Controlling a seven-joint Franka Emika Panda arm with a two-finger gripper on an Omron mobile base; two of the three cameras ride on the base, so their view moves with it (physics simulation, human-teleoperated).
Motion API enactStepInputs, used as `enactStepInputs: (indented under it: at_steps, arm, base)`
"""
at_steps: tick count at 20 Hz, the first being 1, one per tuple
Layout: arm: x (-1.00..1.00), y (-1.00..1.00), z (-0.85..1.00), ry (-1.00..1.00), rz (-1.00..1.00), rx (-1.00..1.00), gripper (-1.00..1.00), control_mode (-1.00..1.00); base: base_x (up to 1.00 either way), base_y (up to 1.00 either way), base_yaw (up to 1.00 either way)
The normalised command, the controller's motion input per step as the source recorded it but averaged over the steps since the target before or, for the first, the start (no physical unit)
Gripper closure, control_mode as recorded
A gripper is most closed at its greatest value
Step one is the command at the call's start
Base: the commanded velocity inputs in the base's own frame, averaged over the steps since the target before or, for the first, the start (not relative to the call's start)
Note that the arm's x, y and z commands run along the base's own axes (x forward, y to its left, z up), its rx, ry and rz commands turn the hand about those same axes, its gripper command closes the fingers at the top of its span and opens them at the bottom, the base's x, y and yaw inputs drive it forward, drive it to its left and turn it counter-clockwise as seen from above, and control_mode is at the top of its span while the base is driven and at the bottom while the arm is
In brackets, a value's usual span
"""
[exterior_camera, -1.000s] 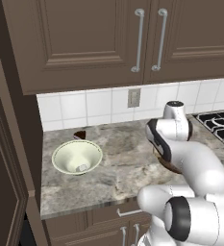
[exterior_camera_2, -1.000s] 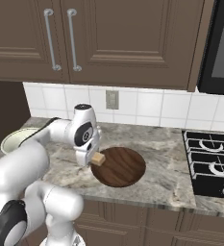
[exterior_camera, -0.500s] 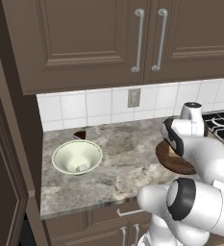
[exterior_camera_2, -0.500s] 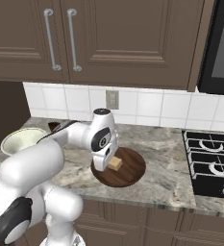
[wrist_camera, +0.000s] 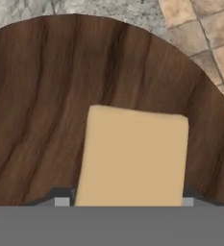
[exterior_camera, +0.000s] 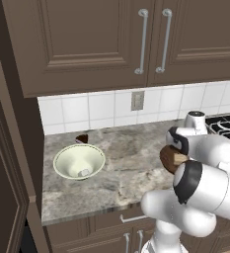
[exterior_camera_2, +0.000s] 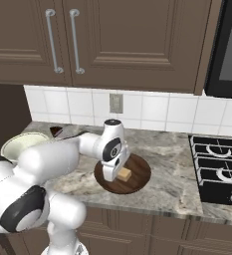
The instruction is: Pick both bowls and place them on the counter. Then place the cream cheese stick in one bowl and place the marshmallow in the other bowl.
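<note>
On the counter (exterior_camera_2: 172,187) both bowls stand, the marshmallow (exterior_camera: 85,173) already in the cream bowl (exterior_camera: 79,161), while the hand (exterior_camera_2: 115,174) holds the cream cheese stick (exterior_camera_2: 124,174) over the wooden bowl (exterior_camera_2: 123,174), unreleased.

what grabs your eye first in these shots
The white arm's gripper sits low over the dark wooden bowl on the marbled counter, the tan cream cheese stick between its fingers. Further left, the cream bowl holds the small white marshmallow.
</note>
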Motion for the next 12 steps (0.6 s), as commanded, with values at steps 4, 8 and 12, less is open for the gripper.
enactStepInputs:
  at_steps: [4,8,12]
  arm:
    - [0.14,-0.01,-0.13,0.05,-0.01,0.00,1.00,-1.00]
    - [0.08,-0.01,-0.19,0.06,0.00,0.00,1.00,-1.00]
    - [0.02,0.00,-0.16,0.05,-0.01,0.00,-1.00,-1.00]
  base:
    - [0.00,0.00,0.00]
    - [0.00,0.00,0.00]
    - [0.00,0.00,0.00]
